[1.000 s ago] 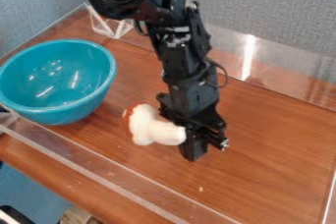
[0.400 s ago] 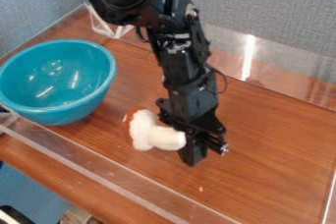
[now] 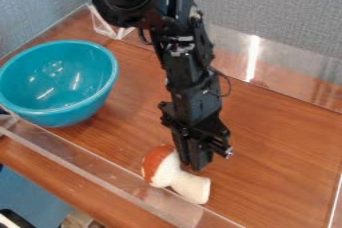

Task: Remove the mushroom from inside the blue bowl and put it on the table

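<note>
Jaws on my gripper point(image 3: 197, 158) point steeply down at the near part of the table point(image 3: 274, 162). They are dark against the dark hand, and I cannot tell whether they stand apart or together.

Nearest the camera runs the clear plastic edging point(image 3: 80, 157) along the front of the tabletop. Right behind it, and at my fingertips, the mushroom point(image 3: 178, 174) lies on its side on the reddish-brown wood. Its orange-red cap is turned to the left of the picture and its thick cream stem points to the lower right. From this angle it is not clear whether my fingertips touch the cap or hang just over it.

My black arm point(image 3: 181, 57) rises from the gripper toward the top of the picture, leaning left, cables running down its side.

Farther back on the left sits the blue bowl point(image 3: 54, 82), upright and glossy, well apart from the mushroom, with only light glinting on its inside. Behind everything, a clear plastic panel point(image 3: 274, 57) lines the far edge of the table, and a grey-blue wall point(image 3: 267, 2) closes the scene.
</note>
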Controlling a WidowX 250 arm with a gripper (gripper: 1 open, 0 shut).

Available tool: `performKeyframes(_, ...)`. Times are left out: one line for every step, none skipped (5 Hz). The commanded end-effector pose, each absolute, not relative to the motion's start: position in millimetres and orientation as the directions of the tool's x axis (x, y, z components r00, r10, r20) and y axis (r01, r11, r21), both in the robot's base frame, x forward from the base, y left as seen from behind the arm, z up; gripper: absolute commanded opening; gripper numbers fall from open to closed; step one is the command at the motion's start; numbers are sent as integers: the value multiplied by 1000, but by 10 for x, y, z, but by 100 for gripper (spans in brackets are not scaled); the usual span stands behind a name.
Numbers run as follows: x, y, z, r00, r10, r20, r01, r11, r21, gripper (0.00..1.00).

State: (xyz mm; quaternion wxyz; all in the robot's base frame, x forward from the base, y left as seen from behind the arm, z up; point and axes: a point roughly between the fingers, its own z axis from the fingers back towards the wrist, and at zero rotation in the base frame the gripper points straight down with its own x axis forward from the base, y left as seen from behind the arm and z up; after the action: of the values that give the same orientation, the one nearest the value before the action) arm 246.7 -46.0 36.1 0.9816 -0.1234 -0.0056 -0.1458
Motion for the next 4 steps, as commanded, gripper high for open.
performKeyframes(2522, -462, 500, 957, -279, 83, 291, 931, -222, 100)
performKeyframes(2530, -446, 572, 959, -269, 89, 282, 935, -214, 100)
performKeyframes(2530, -418, 641, 962, -258, 94, 272, 941, -200, 100)
performKeyframes(2532, -375, 622, 966, -244, 84, 256, 948, -187, 100)
